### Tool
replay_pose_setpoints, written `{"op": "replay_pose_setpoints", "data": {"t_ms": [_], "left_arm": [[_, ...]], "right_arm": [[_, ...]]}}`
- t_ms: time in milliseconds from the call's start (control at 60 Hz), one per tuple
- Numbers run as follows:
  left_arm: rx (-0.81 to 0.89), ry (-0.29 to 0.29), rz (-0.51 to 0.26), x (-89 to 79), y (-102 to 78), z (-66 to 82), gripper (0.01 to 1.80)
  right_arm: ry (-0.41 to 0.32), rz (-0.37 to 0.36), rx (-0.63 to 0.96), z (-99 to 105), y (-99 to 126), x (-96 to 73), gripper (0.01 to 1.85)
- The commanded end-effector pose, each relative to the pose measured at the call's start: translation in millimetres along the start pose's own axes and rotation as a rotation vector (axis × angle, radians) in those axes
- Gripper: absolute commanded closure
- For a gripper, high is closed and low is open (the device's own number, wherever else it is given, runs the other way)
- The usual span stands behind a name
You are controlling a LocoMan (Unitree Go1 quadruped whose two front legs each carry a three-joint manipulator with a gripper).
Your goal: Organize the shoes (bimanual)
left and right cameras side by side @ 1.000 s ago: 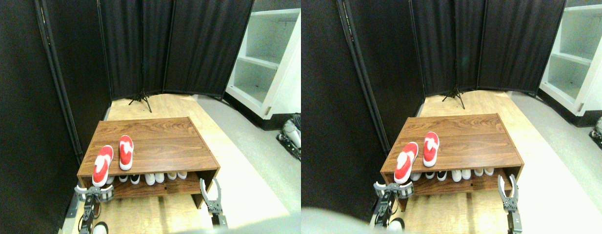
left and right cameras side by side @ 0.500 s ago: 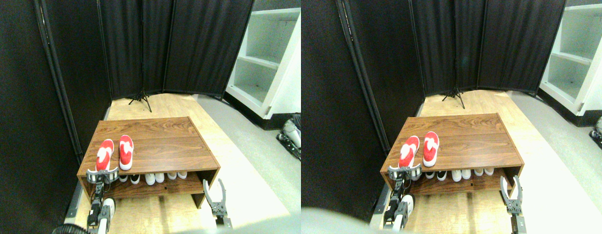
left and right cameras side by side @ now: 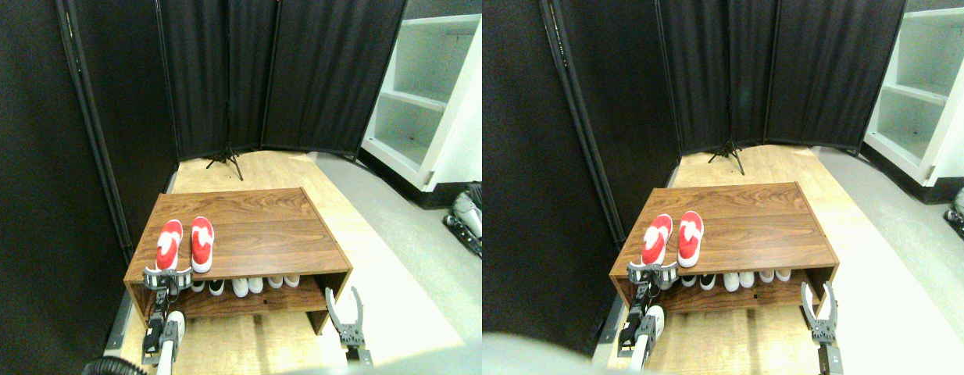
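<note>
Lining-up step: left gripper point(left and right cameras side by side: 168, 275), jaws spread, sits at the heel of the left shoe point(left and right cameras side by side: 168, 245) on the worktop's point(left and right cameras side by side: 263, 234) front-left corner. Right gripper point(left and right cameras side by side: 346, 310) waits open, empty. Next, nudge it flush with its mate point(left and right cameras side by side: 201, 244).

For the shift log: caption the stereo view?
Left claw at heel of left red shoe, beside its mate atop wooden shoe rack.

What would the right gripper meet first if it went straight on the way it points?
Probably the front right corner of the wooden shoe rack: the right gripper points up and forward just beside it. Depth is unclear, so it might slip past.
</note>
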State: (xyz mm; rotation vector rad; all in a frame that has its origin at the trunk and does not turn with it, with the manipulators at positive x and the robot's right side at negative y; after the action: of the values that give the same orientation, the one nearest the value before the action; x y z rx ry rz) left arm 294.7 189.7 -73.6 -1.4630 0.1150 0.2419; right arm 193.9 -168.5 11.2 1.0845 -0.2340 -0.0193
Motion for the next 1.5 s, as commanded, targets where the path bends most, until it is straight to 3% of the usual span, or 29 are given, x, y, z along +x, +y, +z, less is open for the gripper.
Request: {"op": "replay_pose_setpoints", "data": {"t_ms": [17, 100, 233, 433, 450, 533, 550, 567, 650, 767, 833, 1000, 1167, 1450, 1500], "left_arm": [[0.016, -0.023, -0.052, -6.3, -10.1, 4.6, 0.40], [0.034, 0.006, -0.072, -15.8, -8.9, 8.7, 0.37], [0.064, 0.015, -0.076, -48.6, -11.1, 21.5, 0.37], [0.158, -0.049, -0.113, -75.0, -19.9, 56.7, 0.53], [0.187, -0.082, -0.126, -77.7, -25.0, 64.7, 0.65], [0.211, -0.115, -0.150, -77.6, -32.7, 73.1, 0.79], [0.271, -0.153, -0.174, -75.8, -37.9, 79.9, 0.99], [0.271, -0.153, -0.174, -75.8, -37.9, 79.9, 0.99], [0.384, -0.241, -0.204, -70.3, -50.1, 93.8, 1.35], [0.425, -0.291, -0.233, -60.5, -61.5, 105.3, 1.59], [0.445, -0.329, -0.247, -43.7, -66.9, 109.2, 1.78], [0.538, -0.333, -0.228, 0.6, -62.6, 106.2, 1.80], [0.557, -0.321, -0.165, 29.0, -55.6, 93.8, 1.80], [0.614, -0.281, -0.080, 49.6, -42.5, 77.5, 1.80], [0.622, -0.298, -0.054, 50.8, -38.7, 75.1, 1.80]], "right_arm": [[-0.009, 0.053, -0.012, 1, 5, 1.5, 1.59], [-0.006, 0.060, -0.010, 1, 4, 2.2, 1.59], [-0.014, 0.055, 0.008, 1, 2, 3.6, 1.60], [-0.020, 0.062, -0.018, -1, 0, 6.6, 1.60], [-0.021, 0.067, -0.019, -1, 0, 7.3, 1.60], [-0.022, 0.063, -0.015, -1, 0, 7.9, 1.61], [-0.026, 0.061, -0.014, -2, -1, 8.3, 1.61], [-0.026, 0.061, -0.014, -2, -1, 8.3, 1.61], [-0.024, 0.072, -0.021, -2, -2, 9.2, 1.61], [-0.025, 0.063, -0.014, -1, -3, 9.0, 1.61], [-0.026, 0.068, -0.019, 0, -4, 9.1, 1.63], [-0.031, 0.061, -0.005, 0, -4, 9.6, 1.61], [-0.026, 0.059, -0.010, 1, -3, 9.6, 1.61], [-0.034, 0.036, 0.016, 3, -3, 8.7, 1.61], [-0.033, 0.038, 0.014, 4, -3, 8.3, 1.61]]}}
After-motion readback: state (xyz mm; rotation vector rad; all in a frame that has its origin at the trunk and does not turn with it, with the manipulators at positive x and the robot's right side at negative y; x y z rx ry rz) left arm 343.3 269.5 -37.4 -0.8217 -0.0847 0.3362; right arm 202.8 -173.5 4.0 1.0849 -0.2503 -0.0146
